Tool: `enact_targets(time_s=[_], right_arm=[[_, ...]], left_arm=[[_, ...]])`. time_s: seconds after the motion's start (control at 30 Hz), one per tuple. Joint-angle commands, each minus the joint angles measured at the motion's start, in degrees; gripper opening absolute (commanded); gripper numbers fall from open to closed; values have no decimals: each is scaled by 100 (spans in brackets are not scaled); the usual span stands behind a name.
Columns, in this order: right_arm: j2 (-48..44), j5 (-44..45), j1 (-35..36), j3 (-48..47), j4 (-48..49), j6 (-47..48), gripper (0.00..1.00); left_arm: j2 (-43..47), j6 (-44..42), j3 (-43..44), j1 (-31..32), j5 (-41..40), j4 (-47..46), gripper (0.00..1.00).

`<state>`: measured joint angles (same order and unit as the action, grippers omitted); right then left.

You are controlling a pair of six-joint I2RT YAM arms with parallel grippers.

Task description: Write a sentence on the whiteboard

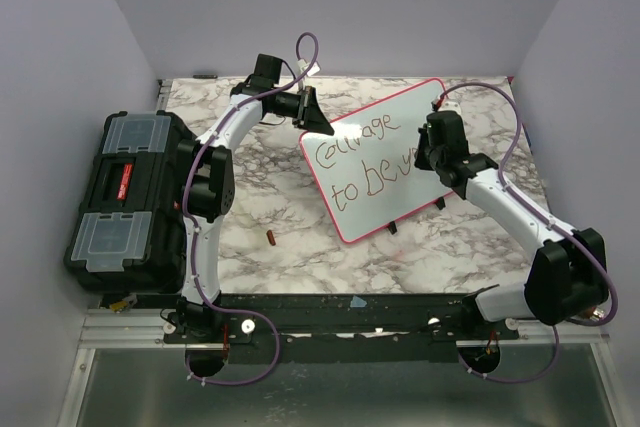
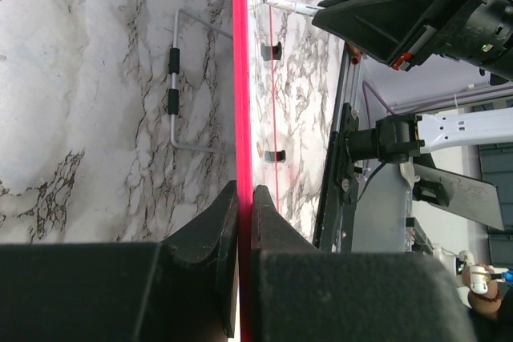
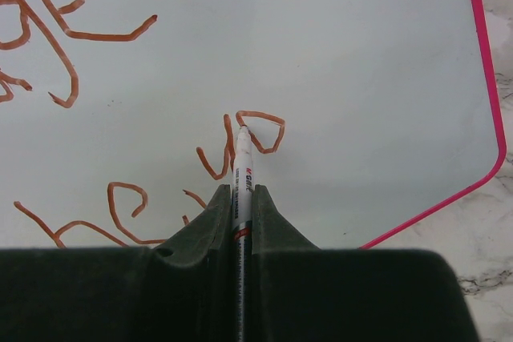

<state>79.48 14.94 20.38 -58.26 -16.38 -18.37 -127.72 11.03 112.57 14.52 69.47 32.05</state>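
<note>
- Top external: whiteboard (image 1: 385,157) sits on the marble table (image 1: 300,257), centre-right, rotated so its corners point toward the walls, between the two arms.
- Sentence (image 1: 365,162) is reddish-brown marker script in two lines: roughly "Courage" over "to be", plus a "y" and a nearly closed "o" at the right.
- Left gripper (image 1: 308,112) is at the board's far-left corner. In the left wrist view its fingers (image 2: 216,222) are clamped flat on the pink rim (image 2: 240,78), nothing else between them.
- Right gripper (image 1: 440,147) is over the board's right side. In the right wrist view the jaws are closed on a white marker (image 3: 243,162), barrel sticking out past the fingertips.
- Marker tip touches the board at the top of the last stroke of line two, well inside the pink rim.
- Black toolbox (image 1: 130,202) is at the table's left edge, apart from the board.
- Small dark-red piece (image 1: 271,238) lies on the marble between toolbox and board; can't tell what it is.
</note>
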Motion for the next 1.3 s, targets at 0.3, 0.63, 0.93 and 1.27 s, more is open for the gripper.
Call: enact_targets(time_s=[0.3,0.63,0.93,1.27], right_arm=[[-73,33,1,198,-358,23,1],[-512,447,1,-62,-297,132,1],[-16,806,-55,-457,-313,151,1],[177,689,-167,-458,-187,133,1]], left_arm=[[161,-593,-5,-55,97,-428,0],[165,-583,-7,-55,93,-455,0],[188,-576,-51,-56,102,-486,0],[182,-558,-37,-55,98,-501,0]])
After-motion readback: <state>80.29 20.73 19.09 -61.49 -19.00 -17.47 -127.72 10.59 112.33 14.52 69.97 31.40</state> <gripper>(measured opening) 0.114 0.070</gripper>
